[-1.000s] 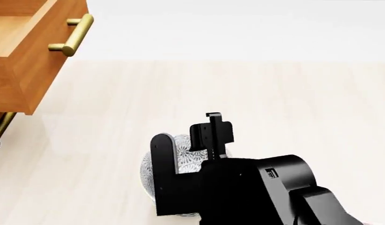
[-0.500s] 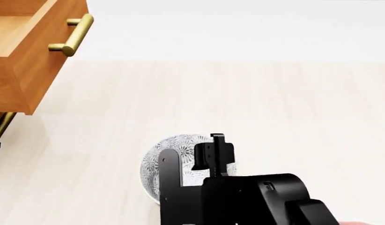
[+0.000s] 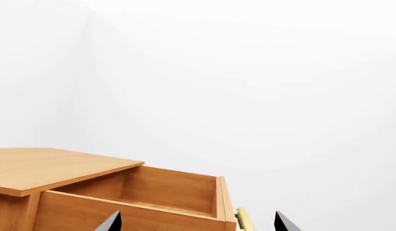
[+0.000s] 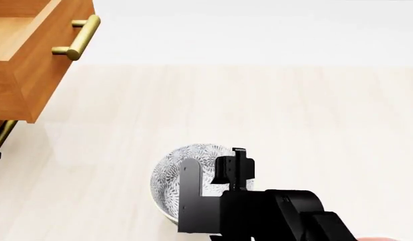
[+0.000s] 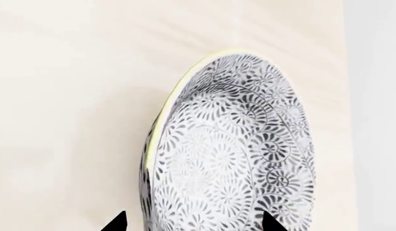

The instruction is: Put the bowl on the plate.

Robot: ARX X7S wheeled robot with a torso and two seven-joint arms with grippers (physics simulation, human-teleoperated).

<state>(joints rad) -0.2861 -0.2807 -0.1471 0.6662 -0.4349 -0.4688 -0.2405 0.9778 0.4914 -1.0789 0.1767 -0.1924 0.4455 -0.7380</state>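
The bowl (image 4: 183,168), white with a dense grey-black floral pattern, stands on the pale wooden tabletop near the front edge of the head view. My right gripper (image 4: 213,176) hangs over it, open; one fingertip is outside the bowl's wall and the other over its inside, straddling the pale rim. The right wrist view shows the bowl (image 5: 230,154) close up between the right gripper's (image 5: 193,224) two dark tips. My left gripper (image 3: 198,224) is open, held up facing the drawer unit. The plate's pinkish-red rim shows at the bottom right corner of the head view.
An open wooden drawer (image 4: 32,60) with a brass bar handle (image 4: 79,37) juts out at the far left, a second handle (image 4: 2,135) below it. In the left wrist view the drawer (image 3: 153,197) stands against a white wall.
My right gripper has pulled back toward me and dropped lower over the bowl, uncovering more of the bowl's far side. The bowl has stayed in place.
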